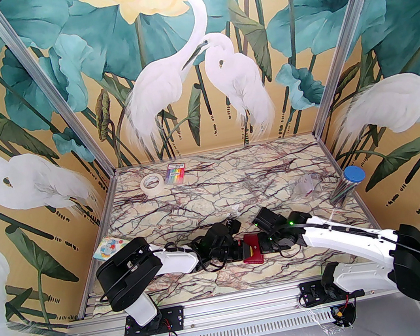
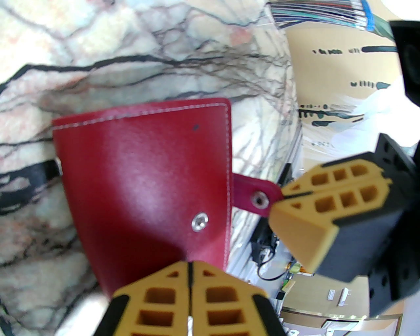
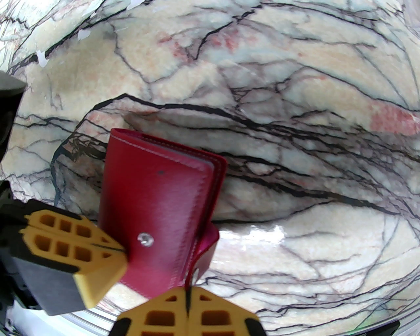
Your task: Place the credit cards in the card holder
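Observation:
The card holder (image 1: 252, 251), a dark red wallet with a snap tab, lies closed on the marble table between both arms. My left gripper (image 2: 189, 264) is shut on the wallet's near edge, and the right wrist view shows it at the wallet's left side (image 3: 126, 252). My right gripper (image 3: 187, 290) is shut on the snap tab (image 2: 256, 198), which is unsnapped and pulled away from the cover. The stud (image 2: 199, 222) on the cover is bare. The credit cards are out of view.
A tape roll (image 1: 152, 183) and a rainbow-striped packet (image 1: 176, 173) lie at the back left. A clear plastic case (image 1: 306, 185) and a blue-lidded tube (image 1: 347, 183) sit at the right. A colourful packet (image 1: 108, 248) lies at the left edge.

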Robot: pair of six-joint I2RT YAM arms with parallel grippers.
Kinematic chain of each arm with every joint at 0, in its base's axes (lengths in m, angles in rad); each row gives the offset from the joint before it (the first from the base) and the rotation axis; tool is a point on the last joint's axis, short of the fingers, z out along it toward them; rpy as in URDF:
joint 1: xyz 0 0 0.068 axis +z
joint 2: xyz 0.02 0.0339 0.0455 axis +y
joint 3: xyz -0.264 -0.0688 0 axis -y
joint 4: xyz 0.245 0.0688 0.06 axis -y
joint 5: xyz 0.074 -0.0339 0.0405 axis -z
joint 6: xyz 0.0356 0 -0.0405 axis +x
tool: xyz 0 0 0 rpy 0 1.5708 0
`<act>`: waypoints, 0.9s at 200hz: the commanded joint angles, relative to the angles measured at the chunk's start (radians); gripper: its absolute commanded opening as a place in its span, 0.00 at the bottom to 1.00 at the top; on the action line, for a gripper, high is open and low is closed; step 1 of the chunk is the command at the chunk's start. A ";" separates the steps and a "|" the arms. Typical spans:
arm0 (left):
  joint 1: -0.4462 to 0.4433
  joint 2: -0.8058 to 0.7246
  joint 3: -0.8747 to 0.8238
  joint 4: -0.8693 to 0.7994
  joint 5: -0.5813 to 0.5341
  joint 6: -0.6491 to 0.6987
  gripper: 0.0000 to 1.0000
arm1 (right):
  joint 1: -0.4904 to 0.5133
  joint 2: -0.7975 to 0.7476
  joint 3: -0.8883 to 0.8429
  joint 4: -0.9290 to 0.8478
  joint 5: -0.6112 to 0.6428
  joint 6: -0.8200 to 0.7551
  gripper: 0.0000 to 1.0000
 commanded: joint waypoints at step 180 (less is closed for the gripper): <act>-0.028 -0.080 0.032 -0.153 -0.059 0.077 0.13 | -0.028 0.118 0.005 0.142 -0.071 -0.030 0.00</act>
